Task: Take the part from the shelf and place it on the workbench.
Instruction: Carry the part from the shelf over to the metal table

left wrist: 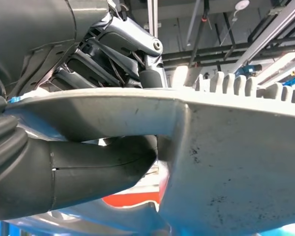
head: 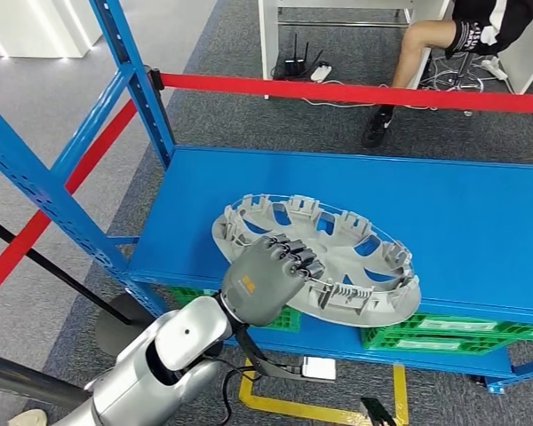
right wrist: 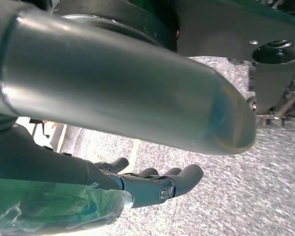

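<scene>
The left hand point(head: 270, 275) grips the near rim of the grey wheel cover point(head: 330, 253) — it is held above the blue shelf point(head: 465, 222); the right hand point(right wrist: 153, 184) hangs with fingers curled, holding nothing.

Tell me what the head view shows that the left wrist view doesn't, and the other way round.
Head view alone: the blue shelf, the whole round part held above it, the red barrier tape, green crates below, and a seated person's leg.
Left wrist view alone: the thumb pressed under the part's rim, and ceiling beams overhead.
Both: the left hand gripping the grey wheel cover at its near edge.
</scene>
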Robot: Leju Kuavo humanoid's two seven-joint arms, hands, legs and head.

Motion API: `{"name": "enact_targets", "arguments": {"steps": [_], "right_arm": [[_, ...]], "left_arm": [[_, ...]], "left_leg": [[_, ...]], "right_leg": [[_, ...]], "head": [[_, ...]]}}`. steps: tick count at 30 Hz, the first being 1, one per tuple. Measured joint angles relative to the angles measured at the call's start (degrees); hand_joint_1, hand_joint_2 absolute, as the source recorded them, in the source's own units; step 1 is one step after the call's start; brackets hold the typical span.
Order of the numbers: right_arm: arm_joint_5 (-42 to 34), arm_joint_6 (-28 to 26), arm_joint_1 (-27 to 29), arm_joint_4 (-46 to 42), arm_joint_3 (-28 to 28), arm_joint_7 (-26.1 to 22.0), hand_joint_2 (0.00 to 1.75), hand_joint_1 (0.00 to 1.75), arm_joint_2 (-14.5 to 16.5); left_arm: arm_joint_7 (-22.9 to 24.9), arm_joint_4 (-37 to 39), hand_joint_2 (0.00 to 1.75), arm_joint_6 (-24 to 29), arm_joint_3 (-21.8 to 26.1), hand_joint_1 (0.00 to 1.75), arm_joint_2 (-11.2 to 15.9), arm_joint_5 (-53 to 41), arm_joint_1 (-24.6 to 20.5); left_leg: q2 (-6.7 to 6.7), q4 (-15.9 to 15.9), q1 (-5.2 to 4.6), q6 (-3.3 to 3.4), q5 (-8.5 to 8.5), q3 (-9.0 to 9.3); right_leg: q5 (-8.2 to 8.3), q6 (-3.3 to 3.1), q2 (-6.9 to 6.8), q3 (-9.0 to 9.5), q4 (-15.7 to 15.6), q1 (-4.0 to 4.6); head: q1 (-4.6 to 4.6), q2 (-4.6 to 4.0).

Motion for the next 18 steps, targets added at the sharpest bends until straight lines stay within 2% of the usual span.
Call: {"name": "enact_targets", "arguments": {"steps": [1,2,4,5,6,7,9,10,11,12,14,15,16,17,18], "right_arm": [[0.00,0.00,0.01,0.00,0.00,0.00,0.00,0.00,0.00],[0.00,0.00,0.00,0.00,0.00,0.00,0.00,0.00,0.00],[-0.01,0.02,-0.05,0.00,0.00,0.00,0.00,0.00,0.02],[-0.01,0.02,-0.05,0.00,-0.01,0.00,0.00,0.00,0.04],[-0.02,0.03,-0.04,0.00,-0.03,0.00,0.00,0.00,0.07],[-0.02,0.04,-0.02,0.00,-0.04,0.00,0.00,0.00,0.09],[-0.02,0.08,0.04,0.01,-0.08,0.00,0.00,0.00,0.09],[-0.02,0.09,0.10,0.01,-0.10,0.00,0.00,0.00,0.09],[-0.02,0.09,0.16,0.02,-0.13,0.00,0.00,0.00,0.09],[-0.02,0.10,0.20,0.02,-0.15,0.04,0.00,0.00,0.09],[-0.03,0.09,0.22,0.02,-0.19,0.13,0.00,0.00,0.09],[-0.03,0.08,0.22,0.02,-0.20,0.17,0.00,0.00,0.09],[-0.03,0.08,0.23,0.02,-0.22,0.17,0.00,0.00,0.08],[-0.03,0.07,0.23,0.02,-0.23,0.17,0.00,0.00,0.08],[-0.02,0.07,0.21,0.02,-0.24,0.17,0.00,0.00,0.06]], "left_arm": [[0.00,0.20,1.75,-0.01,0.00,1.57,0.02,0.01,0.00],[0.00,0.40,1.75,-0.01,0.00,1.57,0.02,0.01,-0.02],[0.00,0.72,1.75,-0.01,-0.01,1.57,-0.07,0.02,-0.14],[0.00,0.81,1.75,-0.01,-0.02,1.57,-0.14,0.01,-0.24],[0.00,0.89,1.75,-0.01,-0.03,1.57,-0.22,-0.01,-0.34],[0.00,0.97,1.75,0.00,-0.04,1.57,-0.26,-0.04,-0.45],[0.00,1.22,1.75,0.01,-0.04,1.57,-0.29,-0.08,-0.55],[0.00,1.36,1.75,0.01,-0.05,1.57,-0.31,-0.09,-0.61],[0.00,1.48,1.75,0.01,-0.05,1.57,-0.34,-0.10,-0.64],[0.00,1.60,1.75,0.01,-0.06,1.57,-0.38,-0.10,-0.68],[0.00,1.86,1.75,0.01,-0.07,1.57,-0.44,-0.11,-0.69],[0.00,2.01,1.75,0.01,-0.08,1.57,-0.44,-0.11,-0.66],[0.00,2.15,1.75,0.01,-0.08,1.57,-0.43,-0.11,-0.62],[0.00,2.26,1.75,0.01,-0.09,1.57,-0.43,-0.11,-0.58],[0.00,2.34,1.75,0.01,-0.09,1.57,-0.43,-0.11,-0.56]], "left_leg": [[0.00,1.07,-0.03,0.18,0.09,-0.12],[0.00,-0.06,-0.09,0.47,1.31,0.83],[0.00,-7.06,-0.34,1.30,4.70,5.07],[0.01,-10.81,-0.48,1.56,5.76,7.18],[0.00,-13.37,-0.64,1.66,6.28,8.46],[-0.02,-14.74,-0.78,1.67,6.41,8.97],[-0.02,-15.29,-0.85,1.85,7.38,8.44],[0.05,-15.52,-0.79,2.17,8.03,8.07],[0.12,-15.74,-0.69,2.55,8.75,7.60],[0.20,-15.91,-0.56,2.87,9.46,7.03],[0.26,-15.86,-0.62,3.22,10.65,5.59],[0.27,-15.82,-0.66,3.24,11.26,4.82],[0.29,-15.77,-0.69,3.22,11.86,4.04],[0.30,-15.71,-0.68,3.13,12.41,3.31],[0.29,-15.64,-0.65,2.97,12.92,2.64]], "right_leg": [[0.35,-0.09,-0.05,-0.41,0.00,0.15],[0.74,-0.14,-0.05,-0.83,0.00,0.30],[1.60,-0.06,0.01,-1.61,0.00,0.52],[2.04,0.12,0.04,-1.95,-0.01,0.62],[2.53,0.41,0.05,-2.15,-0.13,0.66],[3.09,0.76,0.05,-2.27,-0.36,0.62],[4.24,1.57,0.07,-2.37,-1.13,0.43],[3.99,1.89,0.07,-2.67,-1.18,0.36],[2.70,2.14,0.10,-3.16,-0.40,0.34],[0.42,2.32,0.10,-3.90,1.60,0.33],[-5.18,2.62,0.10,-5.57,8.77,0.38],[-6.75,2.77,0.10,-6.05,12.33,0.38],[-7.04,2.87,0.10,-5.90,14.58,0.39],[-6.14,2.95,0.10,-4.83,14.82,0.38],[-4.67,2.99,0.07,-2.67,12.86,0.36]], "head": [[0.00,0.00],[0.02,0.00],[0.01,0.00],[0.03,0.00],[0.04,0.00],[-0.01,0.00],[-0.14,0.00],[-0.20,0.00],[-0.14,0.00],[-0.07,0.00],[0.08,0.00],[0.10,0.00],[0.10,0.00],[0.12,0.00],[0.11,0.00]]}}
